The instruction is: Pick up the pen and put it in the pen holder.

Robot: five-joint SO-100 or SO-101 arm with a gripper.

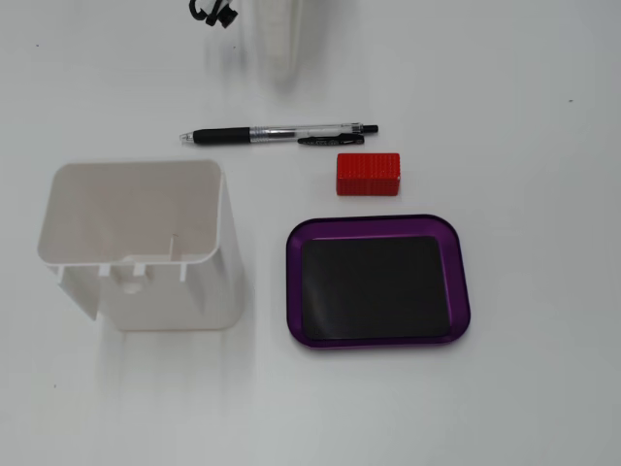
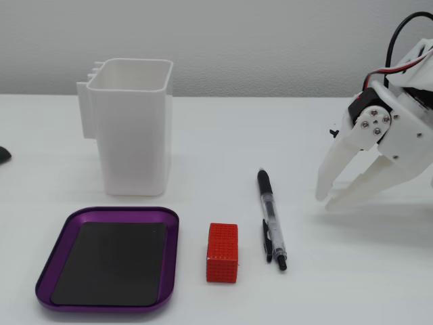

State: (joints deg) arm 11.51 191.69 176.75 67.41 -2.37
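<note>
The pen, clear with a black grip and black clip, lies flat on the white table; it also shows in a fixed view. The white rectangular pen holder stands upright and apart from the pen, and shows from above with its inside empty. My white gripper hovers to the right of the pen, pointing down toward the table. Its fingertips nearly touch and hold nothing. From above it is only a faint white blur beyond the pen.
A red ribbed block lies close beside the pen's clip end and also shows from above. A purple tray with a black mat lies in front of the holder, and from above beside it. A black cable hangs at the top edge.
</note>
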